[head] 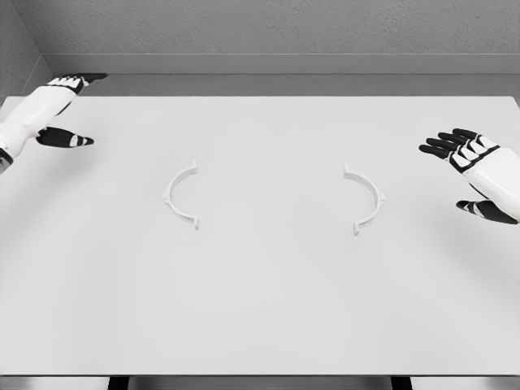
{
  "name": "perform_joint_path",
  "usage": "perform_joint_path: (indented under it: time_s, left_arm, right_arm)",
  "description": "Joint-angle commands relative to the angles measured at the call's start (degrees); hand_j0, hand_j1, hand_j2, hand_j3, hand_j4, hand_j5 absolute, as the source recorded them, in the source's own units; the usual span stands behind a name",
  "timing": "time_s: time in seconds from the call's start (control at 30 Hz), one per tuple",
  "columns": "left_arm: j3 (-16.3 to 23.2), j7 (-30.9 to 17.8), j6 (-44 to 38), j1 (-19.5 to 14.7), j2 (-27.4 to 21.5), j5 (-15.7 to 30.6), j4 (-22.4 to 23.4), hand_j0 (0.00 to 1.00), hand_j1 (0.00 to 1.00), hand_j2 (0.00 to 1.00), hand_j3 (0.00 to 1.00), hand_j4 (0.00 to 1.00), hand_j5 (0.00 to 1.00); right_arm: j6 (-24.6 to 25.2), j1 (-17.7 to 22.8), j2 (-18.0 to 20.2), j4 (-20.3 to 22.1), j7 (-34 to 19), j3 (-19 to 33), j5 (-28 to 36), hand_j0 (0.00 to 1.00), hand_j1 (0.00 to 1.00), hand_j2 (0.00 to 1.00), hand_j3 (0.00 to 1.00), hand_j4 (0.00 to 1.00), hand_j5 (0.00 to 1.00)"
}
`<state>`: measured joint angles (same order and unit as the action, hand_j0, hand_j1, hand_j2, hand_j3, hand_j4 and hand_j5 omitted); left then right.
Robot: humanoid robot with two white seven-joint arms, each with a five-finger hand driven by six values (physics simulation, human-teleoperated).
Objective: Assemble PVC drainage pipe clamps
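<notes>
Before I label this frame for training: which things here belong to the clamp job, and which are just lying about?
For the job:
- left clamp half, lying flat, curve opening rightward
- right clamp half, lying flat, curve opening leftward, apart from the other
- left hand and right hand, both open, holding nothing

Lying about:
- nothing; only the white table under it all

Bright, even, nearly shadowless, sharp render.

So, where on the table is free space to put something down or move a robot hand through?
The white table is mostly bare. Free patches: the middle strip between the left clamp half and the right clamp half, and the whole near part below them. Tighter spots: beside the left robot hand and the right robot hand.
</notes>
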<state>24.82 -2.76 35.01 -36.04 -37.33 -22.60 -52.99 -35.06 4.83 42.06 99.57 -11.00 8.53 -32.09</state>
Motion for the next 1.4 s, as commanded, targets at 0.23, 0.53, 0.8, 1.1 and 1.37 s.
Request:
perform_joint_path:
  time_s: [0.23, 0.53, 0.8, 1.1, 1.37]
  left_arm:
    - [2.16, 0.03, -0.01, 0.00, 0.06, 0.27, -1.33, 1.00, 1.00, 1.00, 1.00, 1.00, 1.00]
    - [9.45, 0.03, -0.01, -0.09, 4.02, -1.13, -5.37, 1.00, 1.00, 1.00, 1.00, 1.00, 1.00]
    - [10.68, 0.03, -0.01, 1.23, 3.93, -1.84, -11.17, 1.00, 1.00, 1.00, 1.00, 1.00, 1.00]
    - [10.42, 0.21, -0.01, 2.46, -1.69, -1.31, -12.84, 1.00, 1.00, 1.00, 1.00, 1.00, 1.00]
    - [10.51, 0.12, -0.01, 5.18, -3.19, -2.10, -14.34, 1.00, 1.00, 1.00, 1.00, 1.00, 1.00]
  right_arm:
    - [0.06, -11.33, -2.60, -5.70, -0.08, -10.81, -3.15, 1.00, 1.00, 1.00, 1.00, 1.00, 1.00]
    - [0.06, -18.37, -9.36, -14.66, -0.87, -18.63, -9.57, 1.00, 1.00, 1.00, 1.00, 1.00, 1.00]
    - [0.06, -19.25, -11.82, -15.98, -0.87, -21.01, -10.01, 1.00, 1.00, 1.00, 1.00, 1.00, 1.00]
    - [0.06, -19.95, -11.56, -20.81, -0.87, -16.09, -9.31, 1.00, 1.00, 1.00, 1.00, 1.00, 1.00]
    - [0.06, -20.48, -11.82, -25.04, -0.87, -17.67, -9.84, 1.00, 1.00, 1.00, 1.00, 1.00, 1.00]
